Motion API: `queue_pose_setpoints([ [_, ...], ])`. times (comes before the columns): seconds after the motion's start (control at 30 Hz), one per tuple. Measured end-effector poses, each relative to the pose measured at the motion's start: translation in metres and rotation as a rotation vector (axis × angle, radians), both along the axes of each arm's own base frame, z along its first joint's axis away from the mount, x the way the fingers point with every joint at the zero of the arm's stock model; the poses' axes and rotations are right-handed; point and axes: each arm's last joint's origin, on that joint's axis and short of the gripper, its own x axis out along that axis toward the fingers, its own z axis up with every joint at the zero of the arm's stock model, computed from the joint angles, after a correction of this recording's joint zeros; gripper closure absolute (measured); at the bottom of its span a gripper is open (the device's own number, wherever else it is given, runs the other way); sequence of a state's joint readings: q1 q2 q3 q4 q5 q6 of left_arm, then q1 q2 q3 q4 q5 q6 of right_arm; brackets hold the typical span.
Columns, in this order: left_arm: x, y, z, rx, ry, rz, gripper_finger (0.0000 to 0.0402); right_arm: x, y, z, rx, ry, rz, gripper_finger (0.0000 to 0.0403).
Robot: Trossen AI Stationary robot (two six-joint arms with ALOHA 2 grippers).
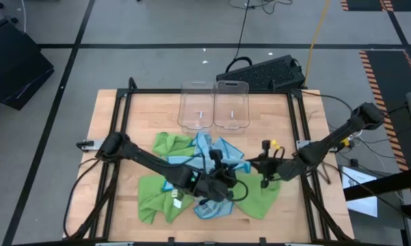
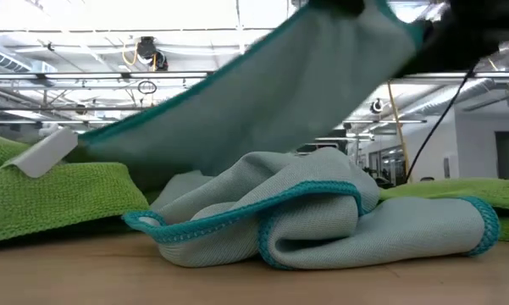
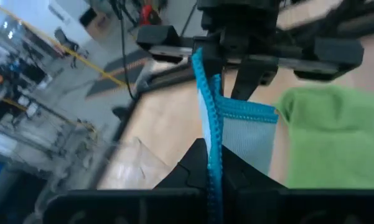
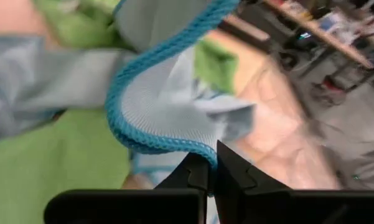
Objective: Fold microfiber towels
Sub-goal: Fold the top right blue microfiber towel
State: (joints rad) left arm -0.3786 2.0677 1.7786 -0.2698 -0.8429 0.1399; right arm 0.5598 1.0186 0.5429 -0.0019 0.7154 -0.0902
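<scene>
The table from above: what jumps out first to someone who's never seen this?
A heap of light blue and lime green microfiber towels on the wooden table. Both dark arms meet over it, the left gripper and right gripper each pinching a light blue towel by its teal edge. Behind stand two clear plastic bins.

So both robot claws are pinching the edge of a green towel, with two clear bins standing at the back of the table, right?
Not quite. The towel pinched by the left gripper and the right gripper is light blue, as both wrist views show. The green towels lie on the table. The two clear bins do stand at the back.
</scene>
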Motion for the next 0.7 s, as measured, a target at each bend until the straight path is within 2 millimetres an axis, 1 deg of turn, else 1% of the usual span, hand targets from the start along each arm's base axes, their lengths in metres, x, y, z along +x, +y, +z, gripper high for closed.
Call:
queue_pose_setpoints([
  [0.13,-0.002,0.026,0.029,0.054,-0.02,-0.022,0.0397,-0.008,-0.008,0.034,-0.029,-0.073,-0.083,0.0401],
  [0.23,-0.002,0.044,0.047,0.07,-0.032,-0.092,0.0397,-0.016,-0.015,0.058,-0.082,-0.127,-0.148,0.0401],
  [0.33,-0.005,0.062,0.067,0.088,-0.073,-0.15,0.0393,-0.024,-0.02,0.082,-0.115,-0.17,-0.162,0.0402],
  [0.43,-0.013,0.08,0.091,0.1,-0.115,-0.197,0.0398,-0.031,-0.025,0.105,-0.137,-0.199,-0.152,0.0402],
  [0.57,-0.032,0.107,0.125,0.085,-0.192,-0.241,0.0393,-0.039,-0.03,0.138,-0.155,-0.257,-0.142,0.0402],
  [0.7,-0.049,0.137,0.151,0.067,-0.264,-0.288,0.0397,-0.046,-0.035,0.172,-0.185,-0.314,-0.16,0.0402],
])
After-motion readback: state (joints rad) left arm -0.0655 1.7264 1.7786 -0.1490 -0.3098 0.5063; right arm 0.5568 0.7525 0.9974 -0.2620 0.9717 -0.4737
